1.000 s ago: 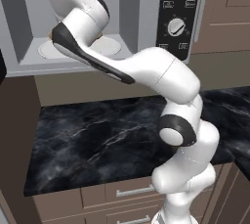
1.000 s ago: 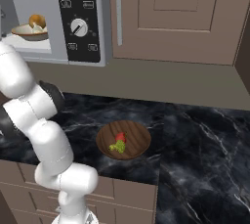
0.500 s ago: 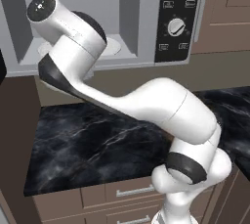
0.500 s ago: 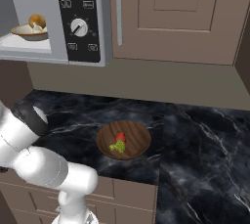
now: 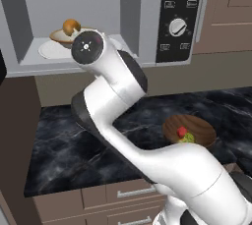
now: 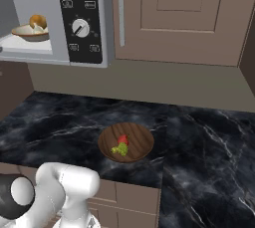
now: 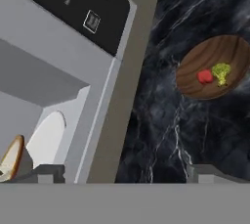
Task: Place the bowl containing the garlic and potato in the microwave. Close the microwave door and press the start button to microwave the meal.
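The tan bowl (image 5: pixel 63 34) sits on the white turntable (image 5: pixel 47 50) inside the open microwave (image 5: pixel 147 17). In it lie the orange-brown potato (image 6: pixel 37 21) and the pale garlic (image 6: pixel 38 29). In the hand view my gripper (image 7: pixel 127 171) is open with nothing between its jaws. It hangs in front of the microwave, looking down at the bowl's rim (image 7: pixel 12 158) and the counter. The microwave's front stands open; I cannot make out the microwave door. My arm's wrist (image 5: pixel 87 47) partly covers the opening.
A dark wooden bowl (image 6: pixel 125 142) with red and green food stands on the black marble counter (image 6: pixel 199 137). The panel's white dial (image 6: pixel 78 27) is right of the opening. A brown cabinet door (image 6: pixel 174 18) with a vertical handle adjoins the microwave.
My arm has drawn back out of the microwave and swung down, leaving the bowl on the turntable. The gripper has stayed open.
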